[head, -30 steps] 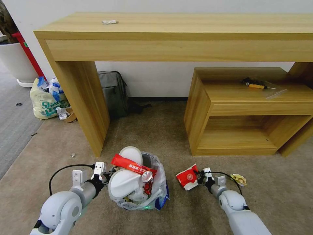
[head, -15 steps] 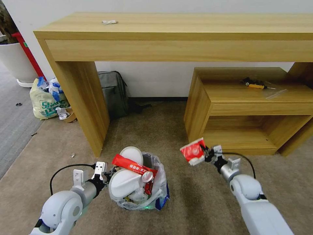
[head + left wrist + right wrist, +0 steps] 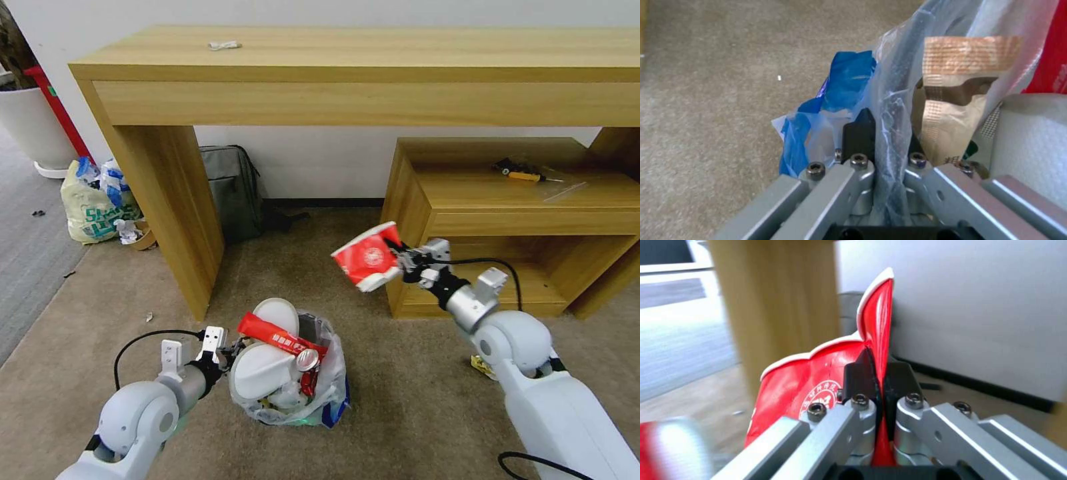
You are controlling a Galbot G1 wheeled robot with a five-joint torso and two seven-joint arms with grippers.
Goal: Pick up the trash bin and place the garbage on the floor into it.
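My right gripper (image 3: 400, 257), frame centre, clamps a red cup (image 3: 365, 257) before the shelf (image 3: 467, 200); left gripper (image 3: 223, 348) pinches the bin (image 3: 313, 393), lower left.

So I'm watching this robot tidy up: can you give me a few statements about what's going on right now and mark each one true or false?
1. The right gripper pinches a red paper cup in the air. True.
2. The left gripper hangs open, away from the trash bin. False: it is shut on the bin's bag-lined rim.
3. The bin is empty. False: white slippers and a red wrapper stick out.
4. A yellow wrapper lies on the floor beside the right arm. True.
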